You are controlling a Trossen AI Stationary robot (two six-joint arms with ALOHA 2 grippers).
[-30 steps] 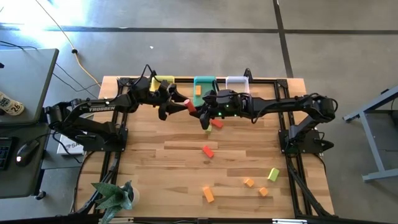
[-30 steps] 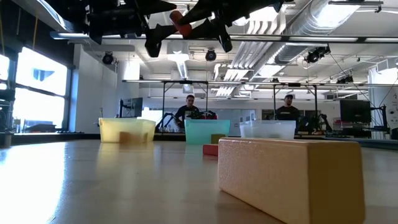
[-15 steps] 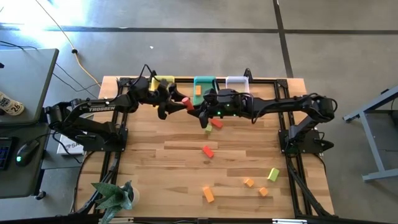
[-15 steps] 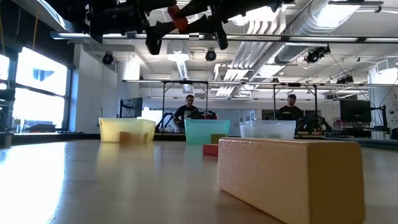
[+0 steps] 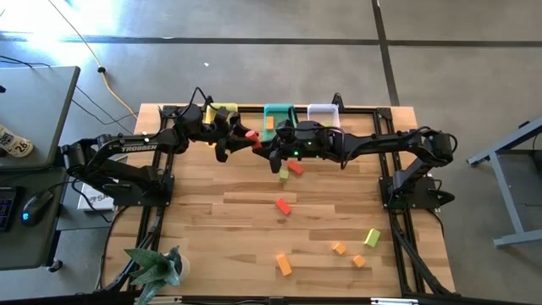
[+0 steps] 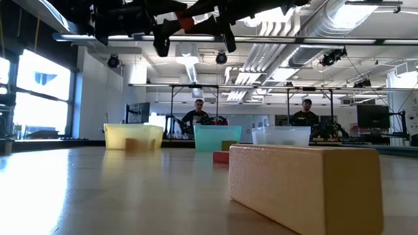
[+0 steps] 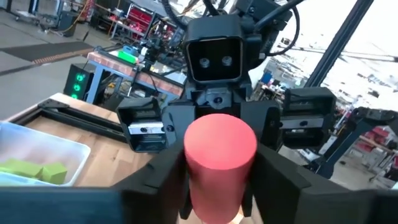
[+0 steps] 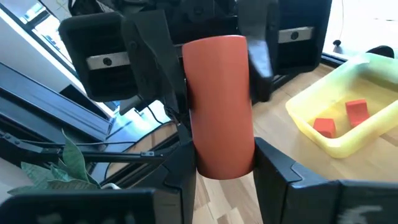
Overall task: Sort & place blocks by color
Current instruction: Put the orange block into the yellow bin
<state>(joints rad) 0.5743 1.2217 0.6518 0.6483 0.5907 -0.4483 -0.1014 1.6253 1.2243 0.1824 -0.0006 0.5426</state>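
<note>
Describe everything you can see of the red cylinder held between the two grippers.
The red cylinder is a smooth, matte, solid-coloured piece with a flat round end. It hangs in the air above the back of the wooden table, in front of the bins. The left gripper and the right gripper meet at it from opposite sides, dark fingers pressing its sides. Nothing else touches it.
</note>
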